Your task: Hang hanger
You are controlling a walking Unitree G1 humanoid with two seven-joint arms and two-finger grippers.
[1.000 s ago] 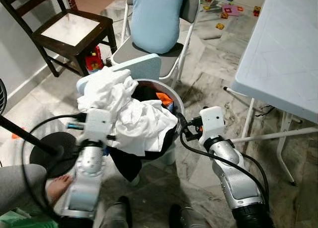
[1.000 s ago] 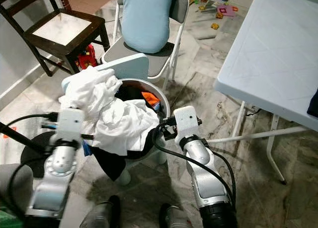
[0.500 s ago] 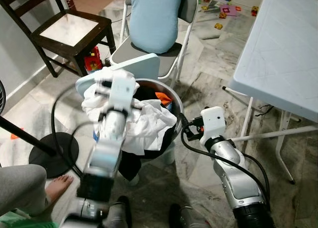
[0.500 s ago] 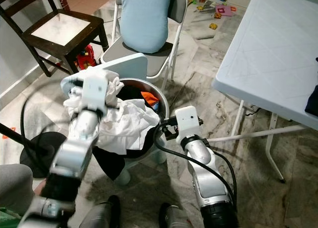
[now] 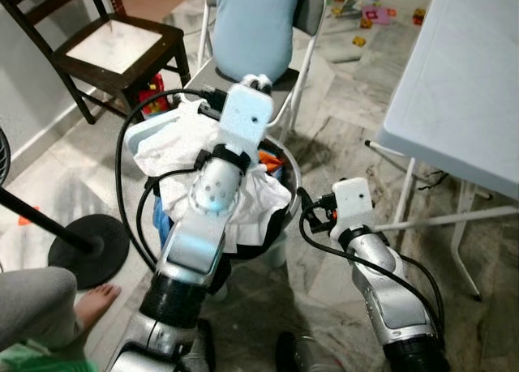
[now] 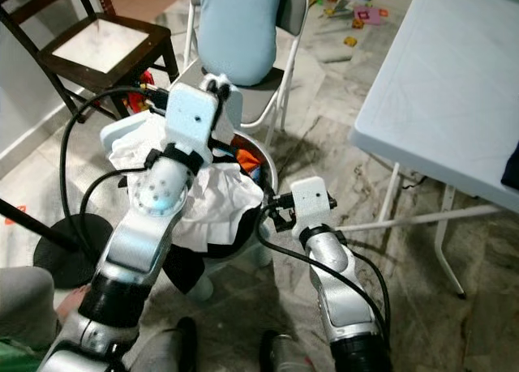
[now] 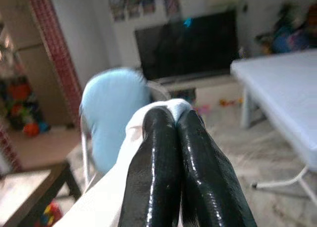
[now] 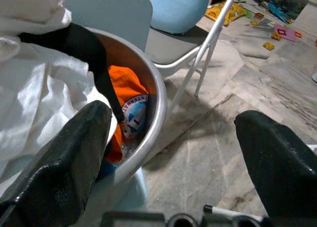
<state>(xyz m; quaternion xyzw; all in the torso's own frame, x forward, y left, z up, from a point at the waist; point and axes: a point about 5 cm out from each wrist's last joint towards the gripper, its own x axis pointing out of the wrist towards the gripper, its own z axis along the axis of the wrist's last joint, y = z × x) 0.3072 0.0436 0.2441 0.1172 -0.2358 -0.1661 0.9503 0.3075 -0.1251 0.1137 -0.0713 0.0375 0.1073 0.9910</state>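
Observation:
A grey laundry basket [image 5: 289,174] stands on a small light blue chair before me, heaped with white clothes [image 5: 182,149]; an orange garment [image 8: 126,99] lies inside. My left gripper [image 5: 258,83] is raised over the basket's far side and points toward the folding chair. In the left wrist view its fingers [image 7: 171,158] are shut on a fold of white cloth [image 7: 166,107]. My right gripper [image 5: 310,216] hangs open just beside the basket's right rim [image 8: 151,91], with nothing between its fingers [image 8: 54,172]. I can make out no hanger.
A folding chair with a light blue cushion [image 5: 255,23] stands behind the basket, a dark wooden chair [image 5: 113,48] at the back left. A white folding table [image 5: 462,80] fills the right. A fan base [image 5: 89,242] and a person's foot [image 5: 93,303] are at left. Toys [image 5: 361,41] lie beyond.
My left arm has swung up from the basket's left side to above its far rim, with white cloth in its fingers. The right arm has barely moved.

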